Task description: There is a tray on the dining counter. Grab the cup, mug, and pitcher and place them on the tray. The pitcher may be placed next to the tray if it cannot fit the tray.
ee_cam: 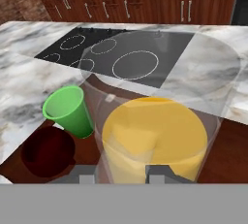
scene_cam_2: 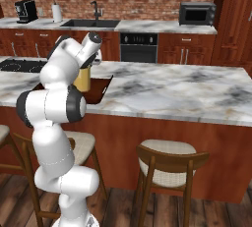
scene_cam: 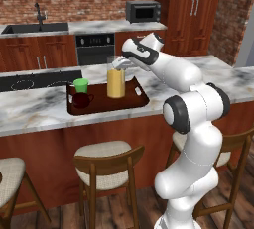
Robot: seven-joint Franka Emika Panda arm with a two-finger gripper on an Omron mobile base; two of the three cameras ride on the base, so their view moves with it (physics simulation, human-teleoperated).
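A rendered kitchen. The clear pitcher (scene_cam: 116, 81), approx. half full of yellow-orange liquid, stands upright in the wooden tray (scene_cam: 141, 99) on the dining counter (scene_cam: 34, 109), w/ green cup (scene_cam: 81, 85) and maroon mug (scene_cam: 81, 100) at the tray's other end. The gripper (ee_cam: 122, 173) straddles the pitcher's rim, probably clamped on the wall. Judged rigid, slick, top-heavy w/ sloshing liquid; a rim grip needs firmness.
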